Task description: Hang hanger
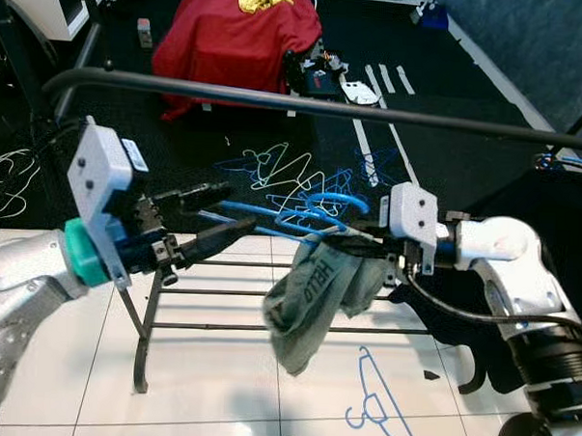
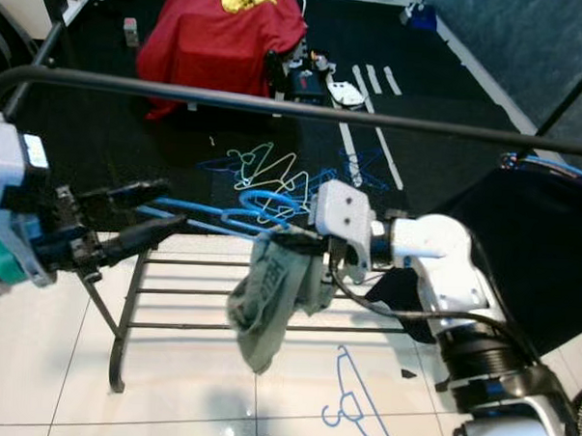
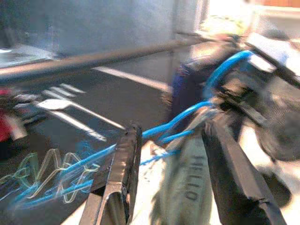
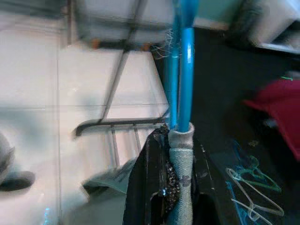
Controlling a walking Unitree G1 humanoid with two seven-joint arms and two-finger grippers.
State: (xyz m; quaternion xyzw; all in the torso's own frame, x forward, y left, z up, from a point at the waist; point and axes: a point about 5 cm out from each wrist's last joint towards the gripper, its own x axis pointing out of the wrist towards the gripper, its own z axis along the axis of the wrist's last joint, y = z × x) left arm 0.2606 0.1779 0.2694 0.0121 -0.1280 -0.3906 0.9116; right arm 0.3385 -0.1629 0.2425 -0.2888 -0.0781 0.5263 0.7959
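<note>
Up front, your left wrist view is smeared by blur, so only rough shapes read there: the dark rail bar (image 3: 93, 58), the blue hanger (image 3: 187, 117) and the grey-green cloth with lettering (image 3: 187, 183) between the two black fingers (image 3: 119, 183).

Your right gripper (image 1: 367, 248) is closed on the blue hanger (image 1: 271, 222) where the grey-green garment (image 1: 317, 296) bunches over it; in the right wrist view the fingers pinch cloth and blue plastic together (image 4: 180, 140), and the contact itself is buried in fabric. The hanger juts out toward your left gripper (image 1: 209, 214), whose fingers stand wide apart, one above and one below the hanger's free end; you cannot tell whether either finger touches it. The garment hangs down in front of the rack's lower bars (image 1: 220, 294), hiding part of them.

The clothes rail (image 1: 325, 106) crosses above both grippers, with the hanger well below it and not hooked on.

Beyond the rail, loose blue and pale wire hangers (image 1: 293, 175) lie tangled on the dark carpet, and a red cloth (image 1: 241, 32) covers something farther back. Another blue hanger (image 1: 379, 405) lies on the white tiles near the rack's right end. A dark garment (image 1: 460, 322) droops under your right arm.
</note>
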